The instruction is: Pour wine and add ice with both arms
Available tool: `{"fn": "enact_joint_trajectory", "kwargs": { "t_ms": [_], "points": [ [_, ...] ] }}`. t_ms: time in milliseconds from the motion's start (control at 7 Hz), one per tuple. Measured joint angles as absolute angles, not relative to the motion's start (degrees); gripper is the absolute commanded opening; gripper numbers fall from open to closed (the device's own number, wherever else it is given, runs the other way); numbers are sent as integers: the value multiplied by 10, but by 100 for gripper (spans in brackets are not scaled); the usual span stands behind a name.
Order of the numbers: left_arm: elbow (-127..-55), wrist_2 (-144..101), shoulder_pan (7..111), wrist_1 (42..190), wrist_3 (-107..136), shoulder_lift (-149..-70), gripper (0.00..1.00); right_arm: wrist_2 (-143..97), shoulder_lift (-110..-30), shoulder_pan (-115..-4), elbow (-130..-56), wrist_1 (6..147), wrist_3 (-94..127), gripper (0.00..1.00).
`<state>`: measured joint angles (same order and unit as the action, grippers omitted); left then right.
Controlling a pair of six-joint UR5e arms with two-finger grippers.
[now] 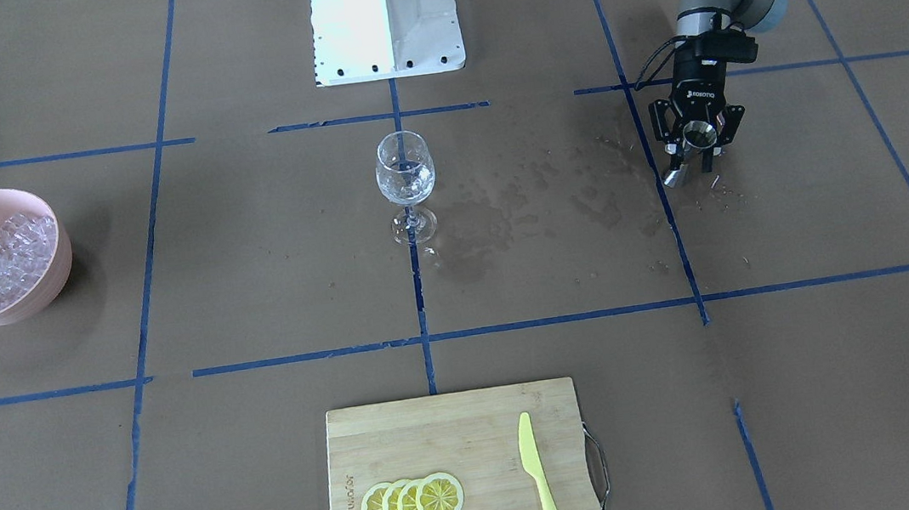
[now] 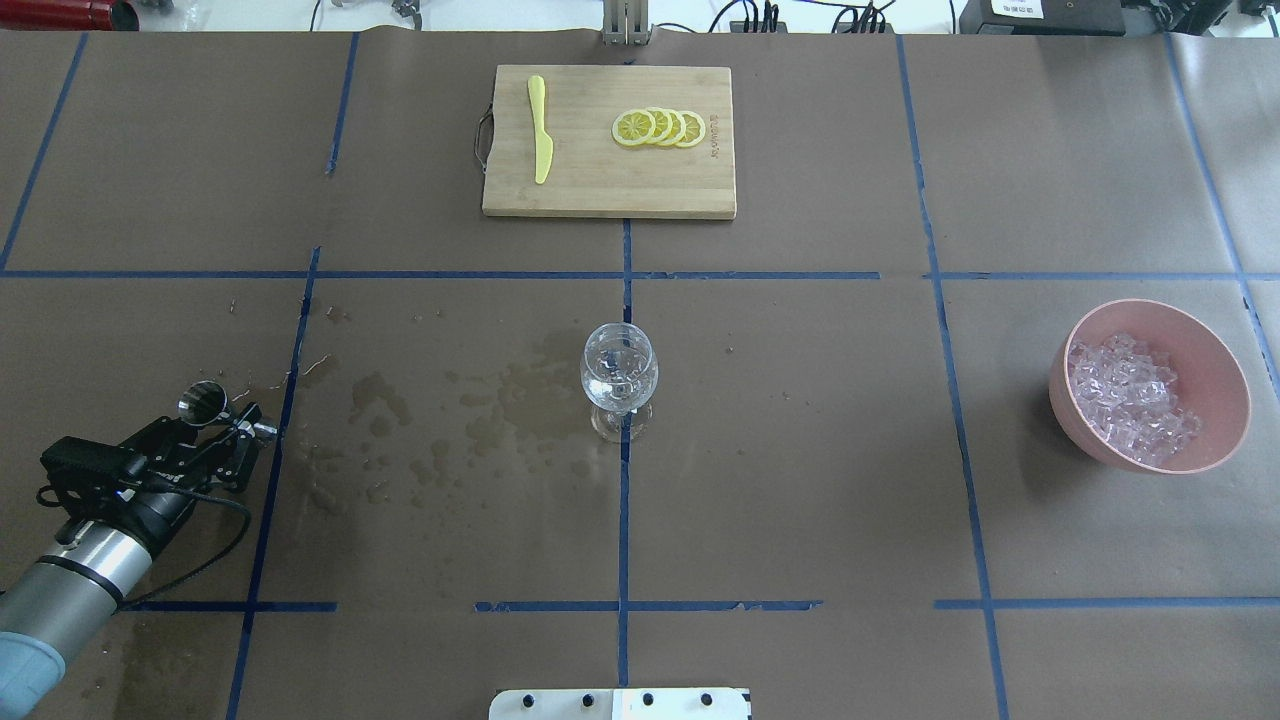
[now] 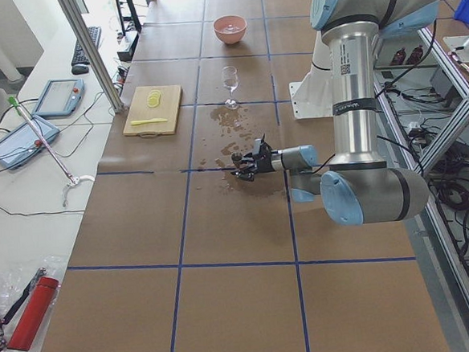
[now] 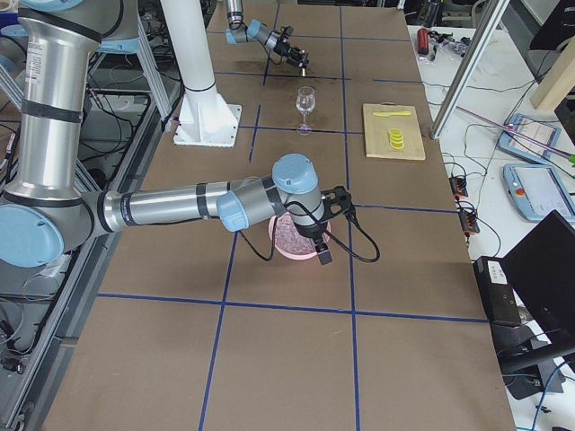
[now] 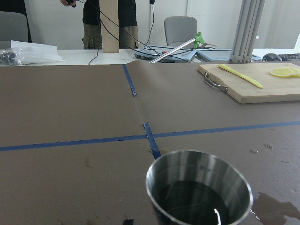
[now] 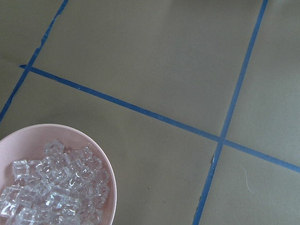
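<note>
My left gripper [image 1: 695,150] is part open around a small steel measuring cup [image 1: 698,135], tilted low over the wet paper; both show in the overhead view, the gripper [image 2: 232,425] to the lower left of the cup [image 2: 203,400]. The left wrist view looks into the cup [image 5: 199,187]; its inside is dark, and I cannot tell whether it holds wine. The clear stemmed glass [image 1: 404,177] stands upright at the table's centre [image 2: 619,378]. The ice [image 2: 1130,400] is heaped in a pink bowl [image 2: 1150,305]. My right gripper [image 4: 322,253] hangs over the bowl; I cannot tell whether it is open or shut.
Dark wet stains [image 2: 480,420] spread between the left gripper and the glass. A wooden board [image 2: 600,190] with lemon slices [image 2: 660,127] and a yellow knife [image 2: 540,130] lies on the far side. The white robot base [image 1: 384,15] stands behind the glass.
</note>
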<state>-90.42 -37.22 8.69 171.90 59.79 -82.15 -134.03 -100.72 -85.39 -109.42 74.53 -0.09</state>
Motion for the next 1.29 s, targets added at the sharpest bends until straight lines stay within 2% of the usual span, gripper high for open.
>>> {"fn": "enact_joint_trajectory", "kwargs": {
  "t_ms": [1143, 1286],
  "points": [
    [-904, -355, 75, 1719, 597, -823, 54, -1340, -1007, -854, -1092, 745, -1, 100],
    [-904, -355, 74, 1719, 597, -823, 50, -1340, -1007, -854, -1091, 745, -1, 100]
  ]
}}
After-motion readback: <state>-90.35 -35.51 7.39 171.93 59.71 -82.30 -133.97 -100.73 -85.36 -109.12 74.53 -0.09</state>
